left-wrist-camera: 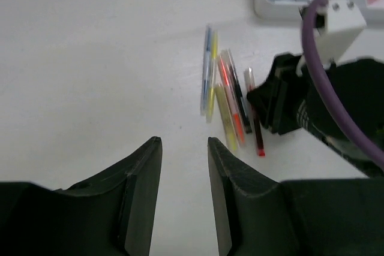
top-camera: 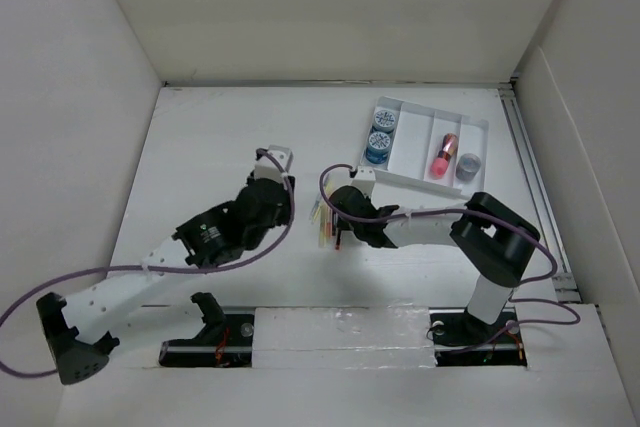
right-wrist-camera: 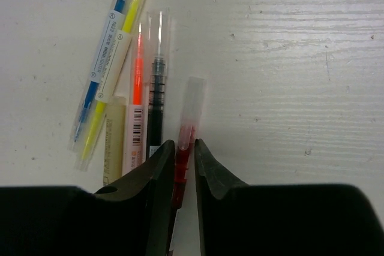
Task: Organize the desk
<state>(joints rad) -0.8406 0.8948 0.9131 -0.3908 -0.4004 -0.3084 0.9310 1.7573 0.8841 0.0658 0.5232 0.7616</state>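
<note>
Worktop [top-camera: 220,127] carries the tray [top-camera: 412,179] at its far right. Right claw [right-wrist-camera: 180,148] is pinched on the red pen [right-wrist-camera: 191,97], the tray-side edge of the pen cluster [top-camera: 322,219] just left of the tray, presumably for transfer there. Left claw [left-wrist-camera: 184,142], farther left of the tray, is closed to a slim gap and is empty.

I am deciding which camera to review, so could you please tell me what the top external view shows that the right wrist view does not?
Only the top external view shows the tray holding two blue tubs and a pink item. Only the right wrist view shows the right gripper closed around the red pen and a barcode on the orange pen. Both show the pen cluster on the desk.
</note>
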